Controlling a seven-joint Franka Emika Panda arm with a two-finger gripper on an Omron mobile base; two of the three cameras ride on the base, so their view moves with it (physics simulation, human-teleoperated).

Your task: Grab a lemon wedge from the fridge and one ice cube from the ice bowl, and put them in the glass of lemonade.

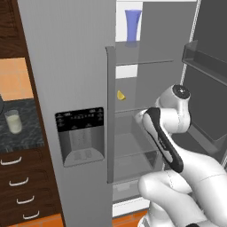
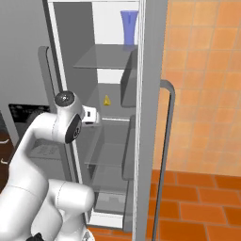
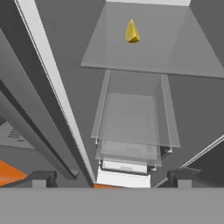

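Observation:
The grey fridge (image 1: pixel 66 66) has its right door swung open and its dispenser door closed. A small yellow lemon wedge (image 1: pixel 120 95) (image 2: pixel 107 100) lies on the middle glass shelf; in the hand view the lemon wedge (image 3: pixel 132 32) is near the top, well ahead of the fingers. My gripper (image 3: pixel 111 178) is open and empty, with its fingertips (image 3: pixel 43 177) wide apart, just in front of the fridge opening and higher than the wedge's shelf. The glass of lemonade (image 1: pixel 13 121) stands on the dark counter left of the fridge. The ice bowl and ice cube are out of view.
A tall blue cup (image 1: pixel 133 24) (image 2: pixel 129 27) stands on the top shelf. The open door (image 1: pixel 208 66) with its bins hangs at the right, close to my arm. Clear drawers (image 3: pixel 129 131) sit under the wedge's shelf. Dark wood drawers (image 1: pixel 17 181) lie below the counter.

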